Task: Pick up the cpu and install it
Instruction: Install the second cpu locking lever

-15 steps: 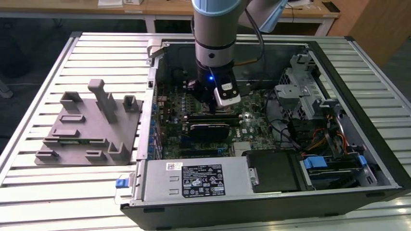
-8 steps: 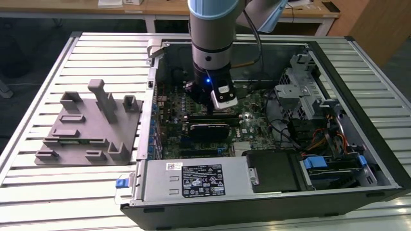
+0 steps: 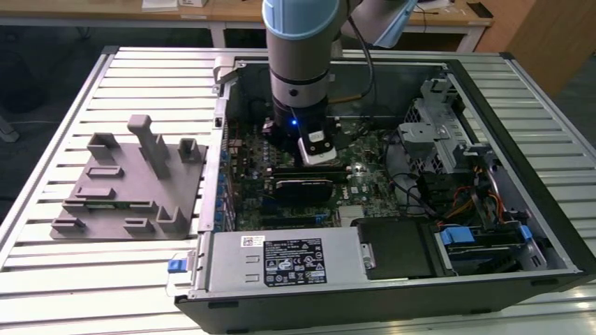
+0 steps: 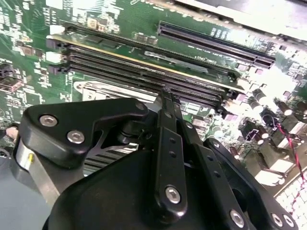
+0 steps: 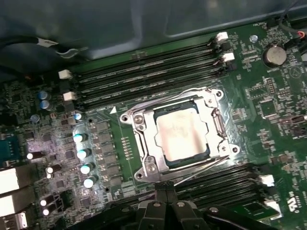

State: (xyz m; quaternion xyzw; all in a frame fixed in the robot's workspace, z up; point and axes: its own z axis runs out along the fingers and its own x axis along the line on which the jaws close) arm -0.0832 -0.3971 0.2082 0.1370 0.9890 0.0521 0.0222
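Even overhead light keeps the exterior view bright, though the open computer case (image 3: pixel 391 174) sits in shadow inside. In the first wrist view, glare whitens the cpu (image 5: pixel 181 133). The second wrist view blows out toward the motherboard (image 4: pixel 268 28) edge, softly blurred.

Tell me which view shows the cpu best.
First wrist view: the cpu lies flat in the socket frame, top fully visible. In the exterior view the arm stands over that area; the second wrist view gives mostly gripper and motherboard.
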